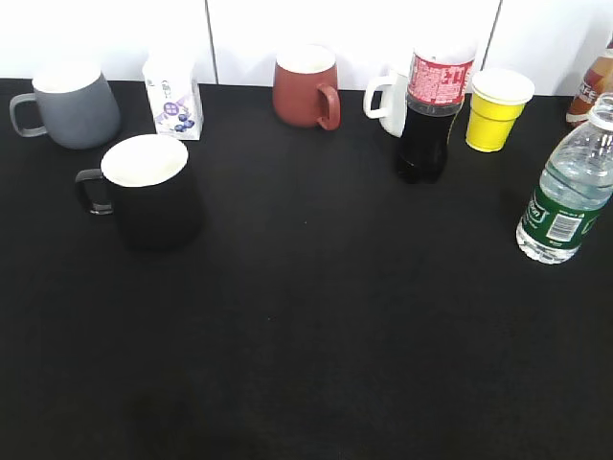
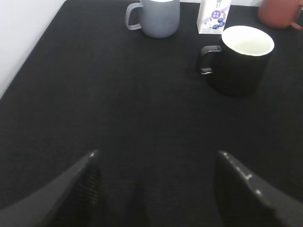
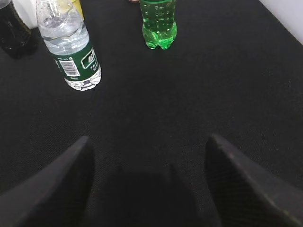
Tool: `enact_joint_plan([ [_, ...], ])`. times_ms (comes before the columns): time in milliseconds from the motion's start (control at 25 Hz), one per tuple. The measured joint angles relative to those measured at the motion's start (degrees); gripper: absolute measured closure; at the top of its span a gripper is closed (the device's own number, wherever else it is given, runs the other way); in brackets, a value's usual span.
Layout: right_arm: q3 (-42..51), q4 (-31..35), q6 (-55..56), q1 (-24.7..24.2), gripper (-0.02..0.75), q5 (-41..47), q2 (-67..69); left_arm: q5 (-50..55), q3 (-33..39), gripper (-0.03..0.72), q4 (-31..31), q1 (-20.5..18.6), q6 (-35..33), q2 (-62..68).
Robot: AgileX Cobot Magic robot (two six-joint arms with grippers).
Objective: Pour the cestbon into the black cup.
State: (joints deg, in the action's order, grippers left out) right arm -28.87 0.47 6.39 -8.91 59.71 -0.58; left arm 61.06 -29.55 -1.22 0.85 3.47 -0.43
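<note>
The cestbon (image 1: 569, 192), a clear ribbed water bottle with a green label and barcode, stands upright at the right edge of the black table; it also shows in the right wrist view (image 3: 68, 47). The black cup (image 1: 148, 190), white inside, handle to the left, stands at the left; it also shows in the left wrist view (image 2: 241, 59). My left gripper (image 2: 156, 156) is open and empty, well short of the cup. My right gripper (image 3: 149, 139) is open and empty, short of the bottle and to its right. Neither gripper shows in the exterior view.
Along the back stand a grey mug (image 1: 69, 103), a small carton (image 1: 173, 96), a brick-red mug (image 1: 306, 86), a white mug (image 1: 389, 99), a dark cola bottle (image 1: 431, 110), a yellow cup (image 1: 496, 108) and a brown bottle (image 1: 592, 86). A green bottle (image 3: 158, 23) stands right of the cestbon.
</note>
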Motion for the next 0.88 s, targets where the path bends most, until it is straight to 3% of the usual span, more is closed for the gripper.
enact_joint_plan([
  [520,0.0,0.0,0.0,0.0,0.183,0.0,0.0,-0.3,-0.2,0.135,0.1,0.0,-0.4,0.9],
  [600,0.0,0.0,0.0,0.0,0.183,0.0,0.0,-2.9,-4.3,0.135,2.0,0.0,-3.5,7.0],
  [720,0.0,0.0,0.0,0.0,0.183,0.0,0.0,-16.0,-9.9,0.135,3.0,0.0,-5.4,21.5],
  [880,0.0,0.0,0.0,0.0,0.183,0.0,0.0,-45.8,-10.2,0.135,-0.9,0.0,-5.5,40.1],
])
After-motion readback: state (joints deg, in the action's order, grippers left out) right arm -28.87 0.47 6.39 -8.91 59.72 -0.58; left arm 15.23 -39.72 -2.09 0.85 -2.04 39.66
